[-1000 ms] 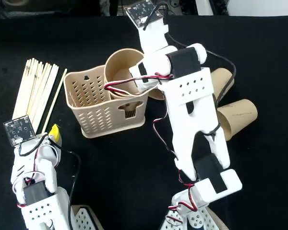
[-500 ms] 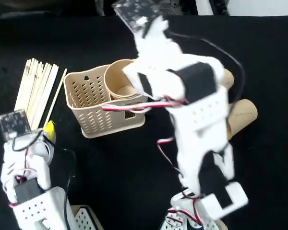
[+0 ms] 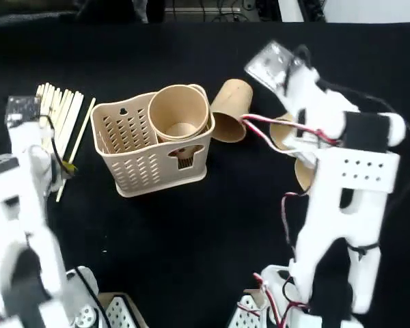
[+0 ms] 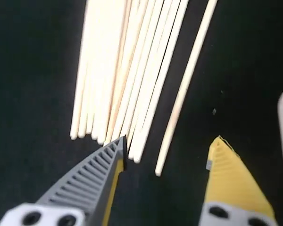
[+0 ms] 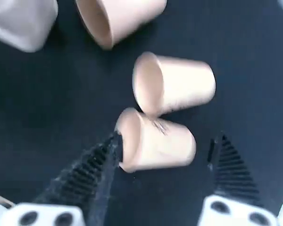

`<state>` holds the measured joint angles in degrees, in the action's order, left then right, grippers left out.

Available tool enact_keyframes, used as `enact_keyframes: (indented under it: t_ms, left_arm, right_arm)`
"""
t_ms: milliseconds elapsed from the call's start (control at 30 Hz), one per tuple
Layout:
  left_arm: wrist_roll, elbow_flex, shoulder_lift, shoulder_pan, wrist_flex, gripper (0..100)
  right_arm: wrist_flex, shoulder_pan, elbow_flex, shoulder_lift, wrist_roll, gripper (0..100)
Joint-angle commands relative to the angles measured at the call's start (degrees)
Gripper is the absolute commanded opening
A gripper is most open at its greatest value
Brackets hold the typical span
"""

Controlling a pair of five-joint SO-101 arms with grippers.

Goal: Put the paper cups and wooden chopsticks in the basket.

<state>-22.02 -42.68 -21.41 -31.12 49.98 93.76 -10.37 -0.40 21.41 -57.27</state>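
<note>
A beige slotted basket (image 3: 133, 147) holds nested paper cups (image 3: 180, 113) in its right compartment. Another paper cup (image 3: 229, 109) lies on its side just right of the basket. Two more cups (image 5: 174, 84) (image 5: 155, 141) lie side by side on the black cloth. My right gripper (image 5: 169, 141) is open, and its fingers are still well above the nearer one. Wooden chopsticks (image 3: 55, 119) (image 4: 122, 70) lie in a bundle at the far left, with one stick (image 4: 186, 84) slightly apart. My left gripper (image 4: 167, 155) is open over their near ends.
The right arm (image 3: 348, 171) covers most of the two lying cups in the high view. The basket's left compartment (image 3: 119, 126) has nothing in it. Black cloth (image 3: 212, 225) in front of the basket is bare. Equipment lines the table's far edge.
The right arm swung from over the basket to the lying cups on the right, leaving a cup in the basket. The left arm moved forward to the chopsticks' near ends.
</note>
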Motion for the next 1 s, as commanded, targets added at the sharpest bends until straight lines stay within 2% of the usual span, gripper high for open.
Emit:
enact_keyframes:
  t_ms: [0, 167, 267, 400, 500, 533, 733, 833, 967]
  left_arm:
    - [-0.53, 18.51, 20.92, -0.48, -1.05, 28]
    - [-0.18, 32.13, 36.57, -0.31, -0.88, 27]
    - [-0.62, 32.92, 40.18, 1.19, -2.64, 20]
    - [-0.62, 30.46, 41.49, 2.68, -7.21, 12]
    - [-1.05, 27.03, 41.05, 3.91, -10.46, 3]
    - [-1.93, 26.33, 41.05, 3.82, -10.9, 3]
    - [-5.36, 22.99, 39.82, 4.09, -10.99, 3]
    - [-4.57, 18.68, 33.76, 4.62, -11.08, 3]
    - [-0.62, 9.45, 18.64, 6.11, -11.16, 3]
  right_arm:
    - [-11.69, -6.86, 14.29, 3.47, -8.44, 29.7]
    - [-30.86, -10.29, 34.68, 4.09, -15.65, 29.3]
    - [-46.77, -12.13, 45.49, 4.09, -16.09, 29.3]
    - [-59.16, -13.54, 54.46, 4.09, -16.26, 29.2]
    - [-65.14, -15.03, 58.68, 4.09, -19.08, 28.8]
    - [-67.16, -15.56, 60.18, 4.09, -19.96, 27.0]
    - [-76.75, -16.97, 66.42, 6.29, -20.31, 0.5]
    - [-78.68, -17.41, 68.18, 9.98, -19.96, 1.2]
    - [-76.48, -17.41, 69.32, 18.15, -14.95, 1.1]
